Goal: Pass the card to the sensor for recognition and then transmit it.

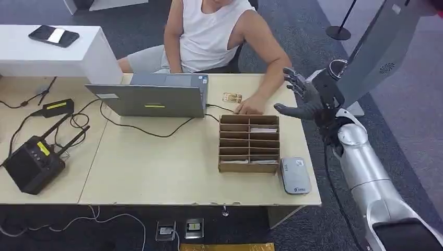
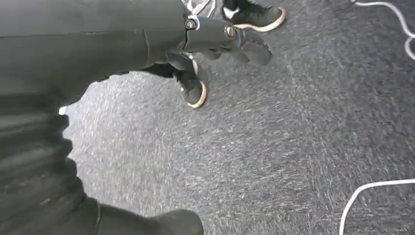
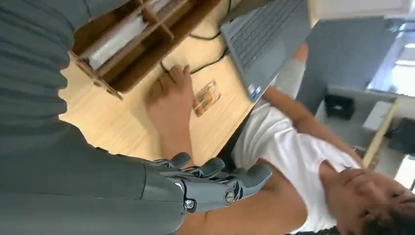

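Observation:
A small card (image 1: 231,97) lies flat on the wooden table (image 1: 156,167) between the laptop and a seated person's hand (image 1: 251,107); the right wrist view shows this card (image 3: 205,98) beside the person's hand (image 3: 171,98). A grey card sensor (image 1: 295,175) lies at the table's front right, next to a cardboard sorting box (image 1: 249,144) with cards in its slots. My right hand (image 1: 302,97) is raised by the table's right edge, fingers spread and empty; its fingers (image 3: 215,183) hold nothing. My left hand (image 2: 220,39) hangs over the carpet, empty, with its fingers apart.
An open laptop (image 1: 156,99) stands at the table's back with its cable trailing to the box. A black router (image 1: 34,162) and a power adapter (image 1: 57,107) sit at the left. A phone (image 1: 54,35) lies on a white cabinet. A person's shoes (image 2: 195,93) stand on the carpet.

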You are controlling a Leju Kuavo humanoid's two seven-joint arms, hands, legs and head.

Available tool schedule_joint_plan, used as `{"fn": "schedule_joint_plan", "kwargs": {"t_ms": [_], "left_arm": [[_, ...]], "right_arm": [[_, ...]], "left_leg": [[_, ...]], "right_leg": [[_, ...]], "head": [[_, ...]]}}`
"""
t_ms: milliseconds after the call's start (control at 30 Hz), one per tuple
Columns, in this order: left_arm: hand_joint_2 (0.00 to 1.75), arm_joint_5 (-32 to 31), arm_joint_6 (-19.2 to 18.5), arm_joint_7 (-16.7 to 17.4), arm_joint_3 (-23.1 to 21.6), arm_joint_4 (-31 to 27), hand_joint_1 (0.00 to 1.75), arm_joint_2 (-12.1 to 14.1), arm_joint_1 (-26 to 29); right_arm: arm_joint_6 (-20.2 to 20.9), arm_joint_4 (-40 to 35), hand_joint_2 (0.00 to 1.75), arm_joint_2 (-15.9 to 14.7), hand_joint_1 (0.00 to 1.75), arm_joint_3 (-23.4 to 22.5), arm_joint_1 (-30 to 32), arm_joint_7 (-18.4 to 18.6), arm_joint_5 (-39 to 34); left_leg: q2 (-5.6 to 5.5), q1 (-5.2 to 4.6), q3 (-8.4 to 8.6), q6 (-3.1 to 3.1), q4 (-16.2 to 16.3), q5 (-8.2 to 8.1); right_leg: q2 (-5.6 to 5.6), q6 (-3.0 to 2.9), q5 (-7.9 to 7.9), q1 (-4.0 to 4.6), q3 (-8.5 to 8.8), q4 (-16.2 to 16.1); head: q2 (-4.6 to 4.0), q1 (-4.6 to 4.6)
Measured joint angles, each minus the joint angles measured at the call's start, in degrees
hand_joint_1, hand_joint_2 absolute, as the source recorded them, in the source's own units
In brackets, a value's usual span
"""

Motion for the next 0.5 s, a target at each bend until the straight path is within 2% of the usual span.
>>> {"fn": "schedule_joint_plan", "kwargs": {"t_ms": [133,333,500], "left_arm": [[1.75,0.4,0.0,0.0,0.1,0.0,0.00,0.2,0.2],[1.75,1.2,0.4,-0.5,0.5,0.0,0.00,0.4,0.9],[1.75,0.9,0.4,-0.6,0.9,0.0,0.00,0.7,1.2]], "right_arm": [[1.9,-7.6,1.75,-2.6,0.00,-1.5,3.4,1.4,-1.5],[1.7,-14.5,1.75,-5.1,0.00,-1.8,7.7,3.3,0.1],[-0.7,-20.1,1.75,-6.2,0.00,-1.1,16.1,8.1,12.6]], "left_leg": [[0.01,0.00,0.01,0.00,0.0,0.00],[0.06,0.02,0.01,0.00,0.0,0.00],[-0.06,0.12,-0.02,0.00,0.0,0.00]], "right_leg": [[0.06,0.00,0.00,0.00,0.01,0.0],[0.11,0.00,0.00,0.01,0.02,0.0],[-0.04,-0.02,-0.03,0.11,0.09,0.0]], "head": [[0.00,0.00],[0.00,-0.02],[0.00,0.02]]}}
